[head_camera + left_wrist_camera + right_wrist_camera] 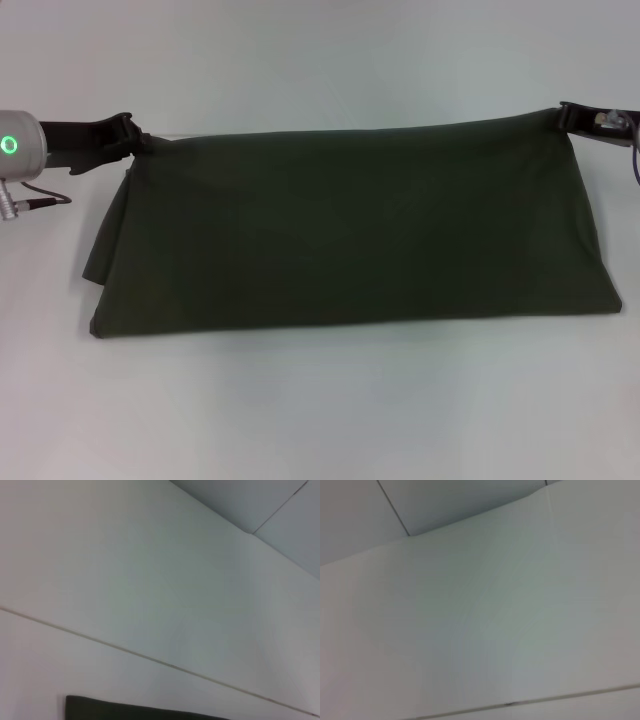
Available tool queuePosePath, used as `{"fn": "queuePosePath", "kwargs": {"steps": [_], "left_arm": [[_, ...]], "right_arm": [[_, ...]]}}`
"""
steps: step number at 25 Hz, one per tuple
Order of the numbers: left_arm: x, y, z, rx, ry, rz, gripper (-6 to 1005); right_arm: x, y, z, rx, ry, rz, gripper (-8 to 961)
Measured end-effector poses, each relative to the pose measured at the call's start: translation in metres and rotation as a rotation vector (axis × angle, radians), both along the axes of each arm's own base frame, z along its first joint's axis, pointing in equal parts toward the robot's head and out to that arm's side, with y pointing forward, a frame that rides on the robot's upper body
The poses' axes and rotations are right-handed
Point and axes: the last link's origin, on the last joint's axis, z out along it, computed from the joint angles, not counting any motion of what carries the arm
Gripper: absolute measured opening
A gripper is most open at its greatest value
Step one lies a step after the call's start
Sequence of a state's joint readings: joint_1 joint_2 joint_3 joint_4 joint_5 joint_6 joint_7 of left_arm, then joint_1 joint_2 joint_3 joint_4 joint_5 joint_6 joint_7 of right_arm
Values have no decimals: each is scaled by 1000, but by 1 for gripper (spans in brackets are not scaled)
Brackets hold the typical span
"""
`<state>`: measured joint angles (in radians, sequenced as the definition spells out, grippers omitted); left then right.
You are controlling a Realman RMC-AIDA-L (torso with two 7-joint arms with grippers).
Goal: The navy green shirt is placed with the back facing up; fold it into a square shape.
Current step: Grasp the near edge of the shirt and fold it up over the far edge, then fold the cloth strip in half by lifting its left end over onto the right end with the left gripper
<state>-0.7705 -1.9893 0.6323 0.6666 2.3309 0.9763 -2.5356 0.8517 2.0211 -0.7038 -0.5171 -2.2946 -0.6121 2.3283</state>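
Two grippers: each holds one far corner of the shirt, so the cloth hangs stretched between them like a taut sheet.
Left gripper (128,135): at the far left corner of the cloth; its black jaws are closed on a bunched pinch of fabric.
Right gripper (572,115): at the far right corner, slightly farther back than the left; its jaws appear closed on the cloth edge, the contact being partly hidden by the fabric.
Shirt (350,230): lies across the middle of the tabletop, its far edge raised and pulled straight, its near edge resting flat.
Reason for hold: judged as a fold in progress, the lifted edge kept tense so that it can be laid down without wrinkling.
Shape: a wide trapezoid, broader at the near edge; a loose flap sags at the left side.
Material: dark olive, matte, soft woven cotton, plain with no print showing; faint diagonal tension creases run from the corners.
Tabletop (320,420): pale, smooth, lightly glossy.
Wrist views: mostly pale panels with thin seams; a dark strip shows in the left one.
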Motion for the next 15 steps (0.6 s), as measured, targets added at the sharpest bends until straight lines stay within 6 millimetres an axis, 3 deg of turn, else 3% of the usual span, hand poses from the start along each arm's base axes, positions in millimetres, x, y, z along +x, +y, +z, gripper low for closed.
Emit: {"fn": "queuePosePath", "kwargs": {"steps": [10,13,15], "left_arm": [[2,6,-9,25,62,-22,0],[-1,9,-8,64,99,-33,162],[-7,9,-1,103,113,-24,233]], "right_arm": [[-4,4,-6,-10,-50,10,90],[10,1,2,31,-17,-42,100],[22,-4,13,75,25,-79,184]]}}
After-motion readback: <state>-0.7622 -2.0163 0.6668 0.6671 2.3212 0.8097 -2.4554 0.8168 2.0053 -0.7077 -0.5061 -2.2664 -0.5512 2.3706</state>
